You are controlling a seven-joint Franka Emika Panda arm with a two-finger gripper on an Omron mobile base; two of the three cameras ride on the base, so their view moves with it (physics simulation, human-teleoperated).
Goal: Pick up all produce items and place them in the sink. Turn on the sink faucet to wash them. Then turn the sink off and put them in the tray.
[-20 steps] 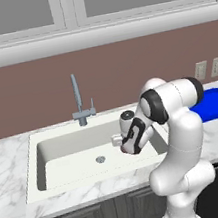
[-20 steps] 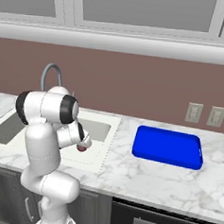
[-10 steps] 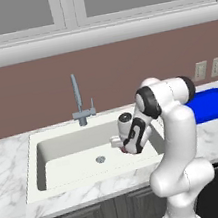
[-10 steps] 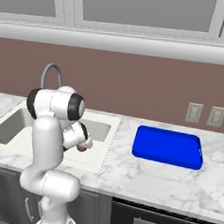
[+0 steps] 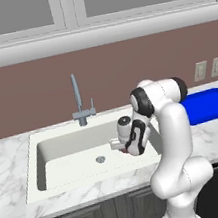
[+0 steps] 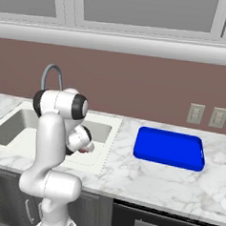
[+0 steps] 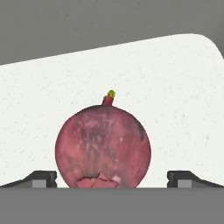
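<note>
Maroon and mottled, the one produce item (image 7: 103,146) sits squarely between the two dark fingertips (image 7: 40,178) in the hand view, with clear space on either side of it; a short stem with a yellow-green tip points away from the hand. Neither fingertip touches it, so the gripper (image 7: 111,179) stands wide open around the fruit rather than clamped on it. Behind the fruit is the speckled off-white floor of the sink (image 7: 175,100), with one rounded corner of the basin at the far right of that view.

From the left base view, the arm rises at the near right, bends at a high elbow over the counter and folds back down, so that the hand reaches into the right part of the sink (image 5: 63,152). A sliver of red shows at the gripper (image 5: 122,148), low in the basin and right of the round drain (image 5: 100,159). From the right base view, the same red spot (image 6: 85,150) shows just below the wrist, near the basin's right wall.

One sink faucet (image 5: 79,102) stands at the far rim of the basin. One blue tray (image 6: 170,148) lies on the marble counter (image 6: 144,177) to the right, well apart from the sink. Two wall outlets (image 6: 196,113) sit above it.
</note>
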